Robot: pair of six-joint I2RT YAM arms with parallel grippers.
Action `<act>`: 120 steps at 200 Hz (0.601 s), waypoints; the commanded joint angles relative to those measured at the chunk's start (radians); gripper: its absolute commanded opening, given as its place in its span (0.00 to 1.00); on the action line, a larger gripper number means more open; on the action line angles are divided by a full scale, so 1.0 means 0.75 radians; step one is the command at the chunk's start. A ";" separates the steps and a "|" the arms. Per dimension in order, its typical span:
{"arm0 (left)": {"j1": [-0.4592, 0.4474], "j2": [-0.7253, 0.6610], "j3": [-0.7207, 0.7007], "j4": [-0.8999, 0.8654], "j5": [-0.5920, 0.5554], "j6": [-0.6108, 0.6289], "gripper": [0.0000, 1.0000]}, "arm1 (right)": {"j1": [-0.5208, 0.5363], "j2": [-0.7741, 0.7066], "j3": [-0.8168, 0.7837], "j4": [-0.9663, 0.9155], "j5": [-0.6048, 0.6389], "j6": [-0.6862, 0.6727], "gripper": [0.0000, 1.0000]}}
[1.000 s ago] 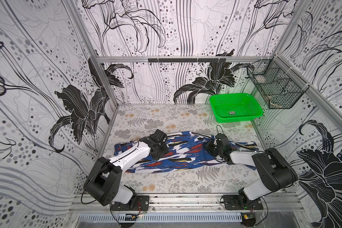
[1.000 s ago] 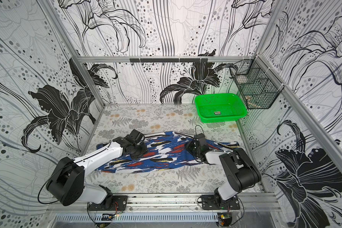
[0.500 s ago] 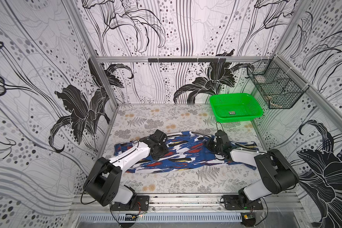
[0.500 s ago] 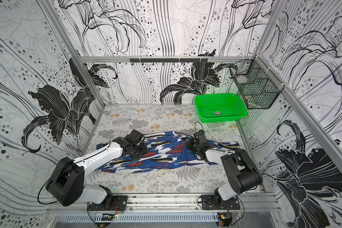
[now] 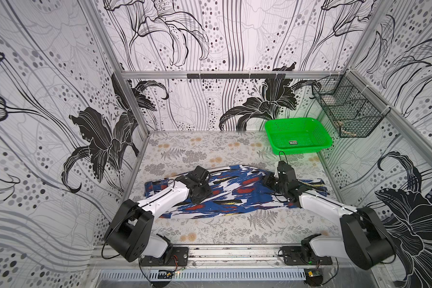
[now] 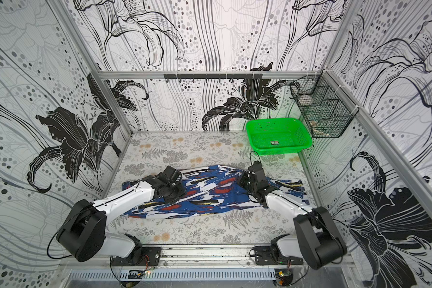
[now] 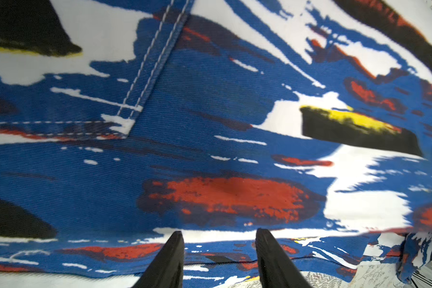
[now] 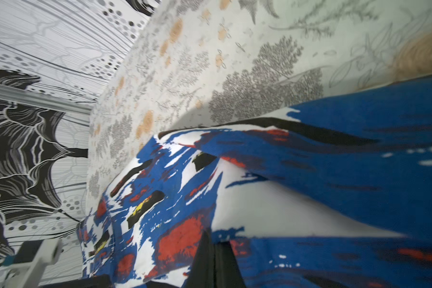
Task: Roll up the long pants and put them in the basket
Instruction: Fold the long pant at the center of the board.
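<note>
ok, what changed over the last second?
The right gripper shut its fingers on the long pants near their far edge and moved slightly farther back. The left gripper stayed put, fingers apart over the fabric. The pants otherwise lie as before, and the green basket has not moved.

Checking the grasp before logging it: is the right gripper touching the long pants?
Touching. The right wrist view shows the right gripper shut on a raised fold of the long pants, with cloth running right up to its fingers.
</note>
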 commanded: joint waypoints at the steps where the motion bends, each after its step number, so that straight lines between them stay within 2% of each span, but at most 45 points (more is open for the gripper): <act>1: -0.004 -0.030 -0.017 0.059 0.008 -0.015 0.50 | -0.001 -0.139 0.004 -0.219 0.057 -0.051 0.00; 50: -0.004 -0.066 -0.025 0.057 0.000 -0.008 0.50 | -0.001 -0.439 -0.019 -0.537 0.038 0.015 0.00; 95: -0.004 -0.119 -0.055 0.049 -0.003 -0.009 0.50 | -0.001 -0.714 -0.130 -0.797 0.017 0.083 0.00; 120: -0.003 -0.144 -0.077 0.048 -0.006 -0.010 0.50 | -0.001 -0.794 -0.135 -1.013 0.036 0.067 0.00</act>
